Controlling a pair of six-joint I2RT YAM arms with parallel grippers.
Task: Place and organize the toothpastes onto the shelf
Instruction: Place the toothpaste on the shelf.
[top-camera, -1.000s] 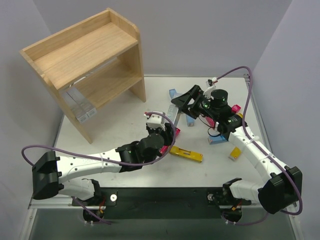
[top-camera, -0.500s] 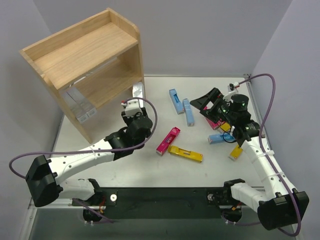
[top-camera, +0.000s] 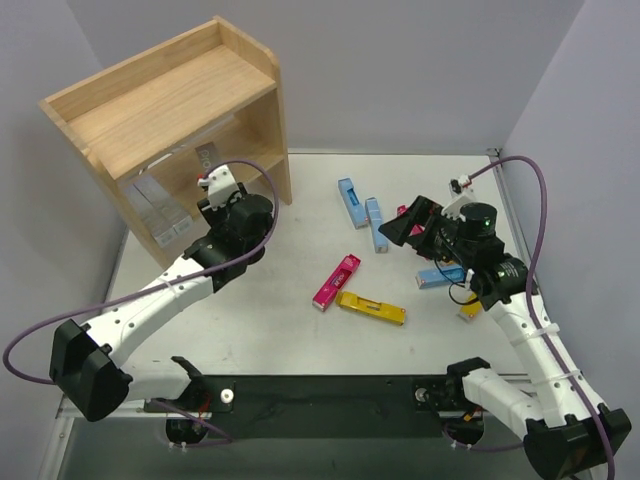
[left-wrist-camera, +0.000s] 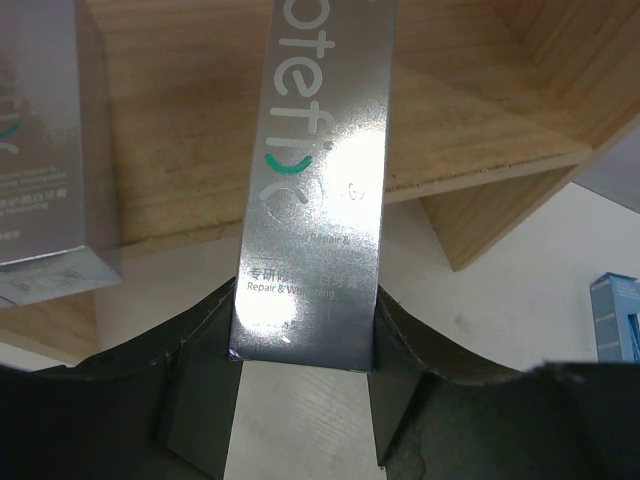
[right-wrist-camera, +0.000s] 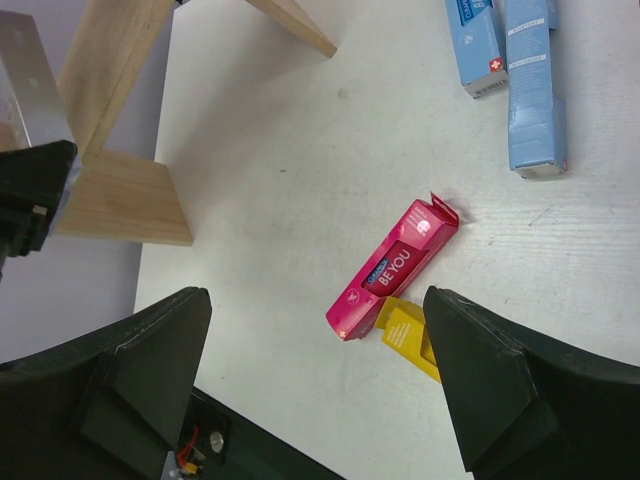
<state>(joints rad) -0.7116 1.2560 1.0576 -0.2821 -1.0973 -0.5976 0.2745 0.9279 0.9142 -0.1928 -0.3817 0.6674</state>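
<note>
My left gripper (top-camera: 213, 172) is shut on a silver-grey toothpaste carton (top-camera: 207, 157) and holds it at the front of the wooden shelf's (top-camera: 150, 100) lower tier. In the left wrist view the carton (left-wrist-camera: 312, 190) stands between the fingers (left-wrist-camera: 190, 400), over the lower board (left-wrist-camera: 170, 120), beside another silver carton (left-wrist-camera: 45, 150). Two silver cartons (top-camera: 160, 212) lie on the lower tier. My right gripper (top-camera: 405, 222) is open and empty above the table. Below it lie a magenta carton (right-wrist-camera: 395, 268) and a yellow carton (right-wrist-camera: 408, 335).
Loose on the table are two light blue cartons (top-camera: 347, 202) (top-camera: 376, 224), the magenta carton (top-camera: 336, 280), a yellow carton (top-camera: 372, 307), another blue carton (top-camera: 440, 277) and a yellow one (top-camera: 470, 308) under the right arm. The shelf's side panel (right-wrist-camera: 125, 195) stands at the left.
My left arm has carried the silver carton from the table's middle up and left to the shelf's lower tier. My right arm has drawn back to the right, gripper still open.
</note>
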